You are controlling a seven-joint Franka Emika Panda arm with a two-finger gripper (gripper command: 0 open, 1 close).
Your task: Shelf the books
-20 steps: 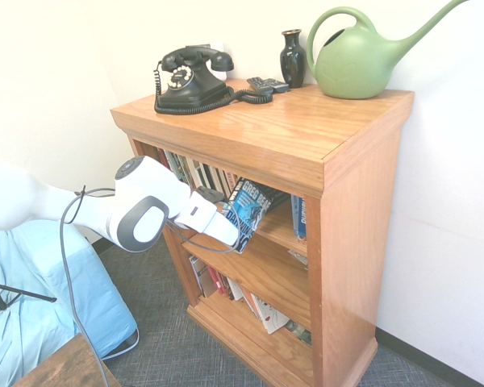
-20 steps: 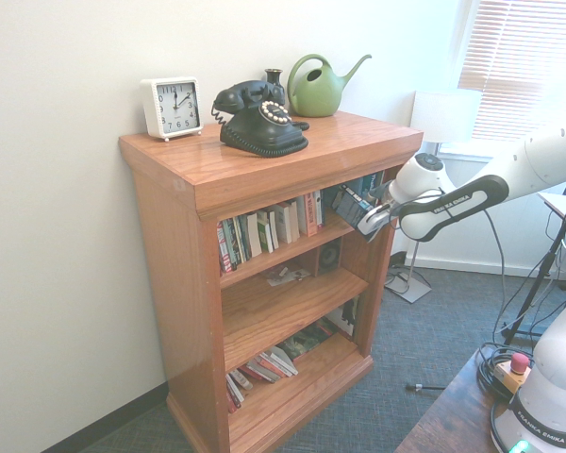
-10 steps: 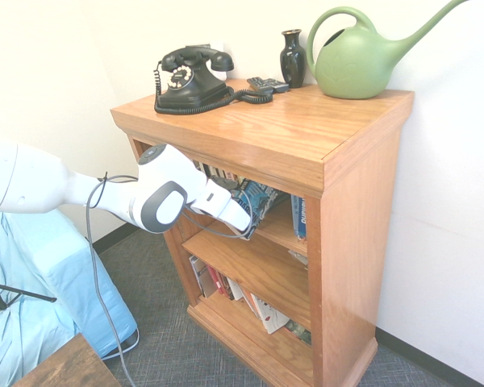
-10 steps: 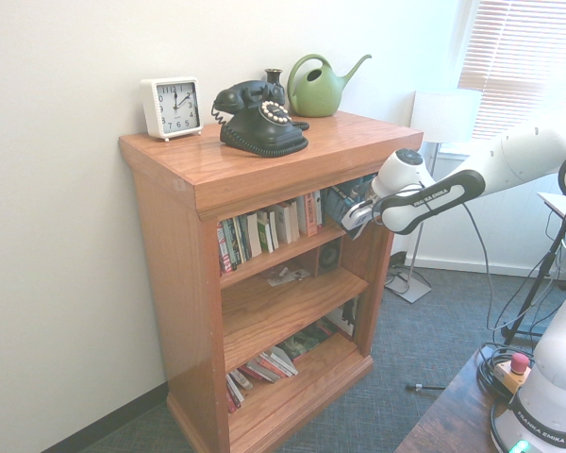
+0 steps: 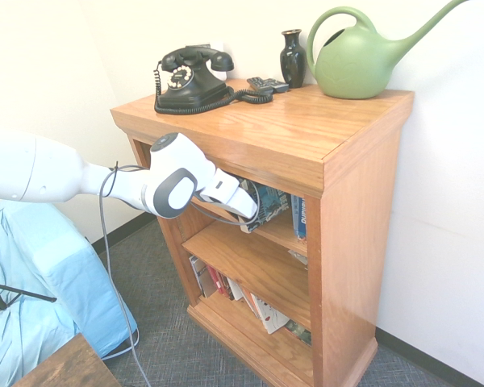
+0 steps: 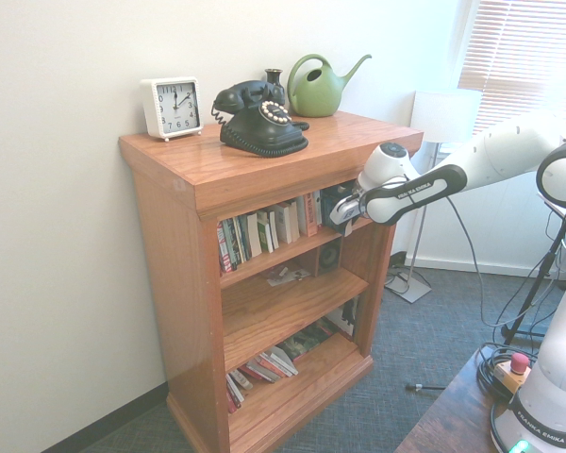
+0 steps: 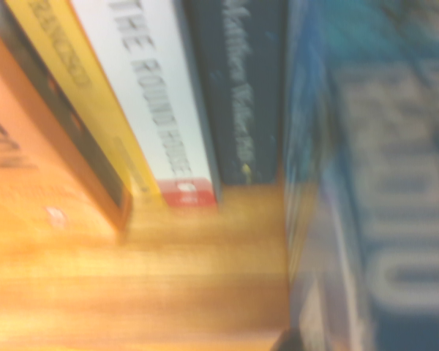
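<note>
The book, a thick paperback with a blue-teal cover, is tilted in the mouth of the top tier of the wooden shelf. My gripper is shut on its lower end, reaching in from the front under the overhanging top. From the other side the book and gripper sit at the right end of that tier, beside the row of upright books. In the wrist view the blurred blue cover stands next to a dark spine and a white spine, above the shelf board.
On the shelf top stand a black telephone, a dark vase, a green watering can and a white clock. Slanting books lie in the bottom tier. A light-blue covered object is at the left.
The arm has pushed forward, carrying the book from in front of the shelf into the top tier's opening. The grip is unchanged.
</note>
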